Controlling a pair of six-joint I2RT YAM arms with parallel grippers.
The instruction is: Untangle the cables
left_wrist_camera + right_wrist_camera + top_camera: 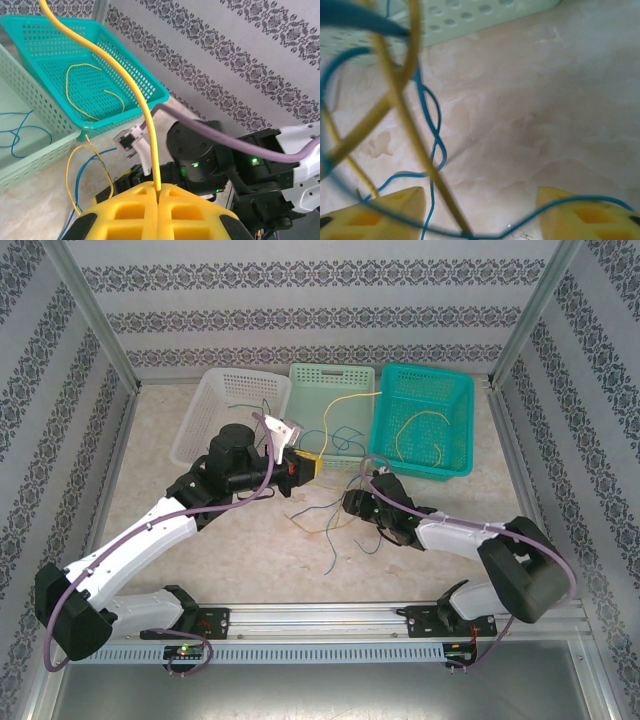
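Nearest me, my right end effector point(480, 217) has its jaws apart. A few blue and yellow strands point(432, 150) cross the gap, but nothing's pinched. The left end effector point(157, 192) is clamped on a yellow cable point(140, 95) that runs up toward the bins. Between them a loose tangle point(325, 518) of cables lies on the counter point(270, 570), so I'd guess we're roughly halfway: some sorted, that knot left. Further back, the white basket point(195, 425) holds what looks like greenish wire, the pale green basket point(333, 370) blue ones, and the teal basket point(425, 370) a couple of yellow ones.
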